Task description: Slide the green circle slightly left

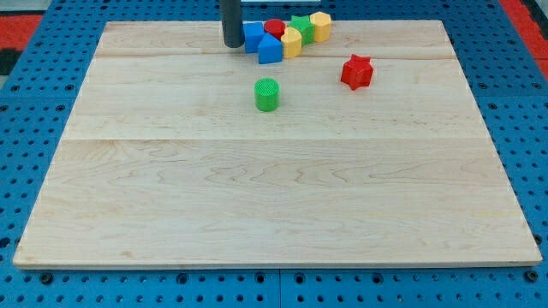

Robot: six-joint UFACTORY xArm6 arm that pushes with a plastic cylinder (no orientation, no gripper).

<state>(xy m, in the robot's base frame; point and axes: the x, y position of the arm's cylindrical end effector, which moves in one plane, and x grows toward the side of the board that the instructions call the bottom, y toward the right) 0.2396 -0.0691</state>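
The green circle [267, 94] is a short green cylinder standing alone on the wooden board [274, 197], a little above the board's middle. My tip [233, 44] is the lower end of the dark rod near the view's top, up and to the left of the green circle and well apart from it. The tip stands just left of a blue block [253, 36] at the edge of a cluster.
A cluster at the view's top holds a blue triangular block [271, 50], a red round block [274, 27], two yellow blocks [291, 41] [320, 26] and a green block [301, 26]. A red star [357, 72] lies to the right of the green circle.
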